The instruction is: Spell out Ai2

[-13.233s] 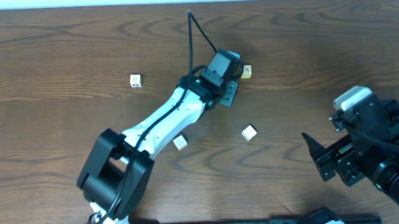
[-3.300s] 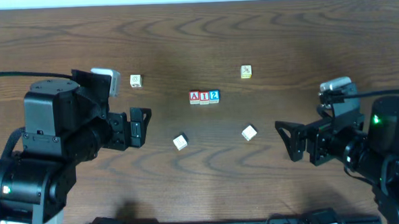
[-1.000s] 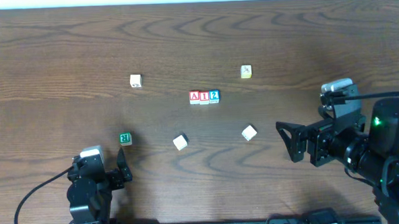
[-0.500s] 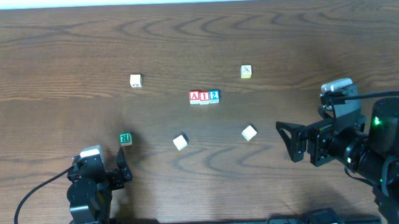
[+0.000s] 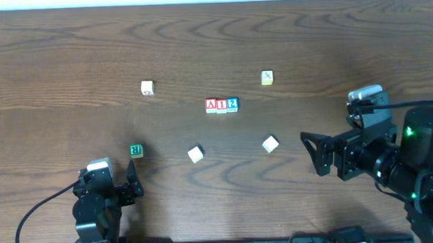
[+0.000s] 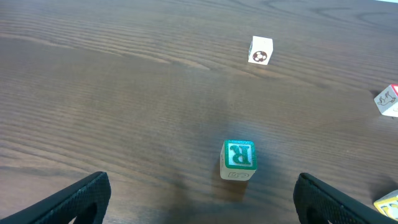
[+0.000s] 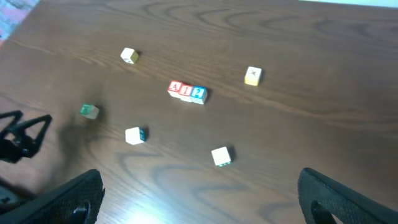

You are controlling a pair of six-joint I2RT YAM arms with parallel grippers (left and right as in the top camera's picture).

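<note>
Surface: a dark brown wood-grain table (image 5: 330, 43) filled the view, with a pale strip along its far edge.
Left gripper (image 6: 202, 186): sat low at the near left of the table; its jaws were spread wide and released, grasping nothing.
Green cube (image 5: 135, 150): stood upright just ahead of the left gripper, clear of both fingers, with a letter on its top face.
Spotted white cube (image 5: 147, 87): lay at the far left, well apart from the others.
Tilted white cube (image 5: 195, 154): lay near of centre, turned at an angle to the table edge.
A cube (image 5: 211, 105): formed the left end of the row at the table centre, touching the I cube.
I cube (image 5: 222, 105): stood between its two neighbours, touching both.
2 cube (image 5: 232, 104): blue, formed the right end of the row; together it read A, I, 2.
Yellowish cube (image 5: 266, 77): lay far right of the row.
Second white cube (image 5: 270, 143): lay near right of the row.
Right gripper (image 7: 199, 177): was held at the right side, facing the cubes; its jaws were wide apart and empty.
</note>
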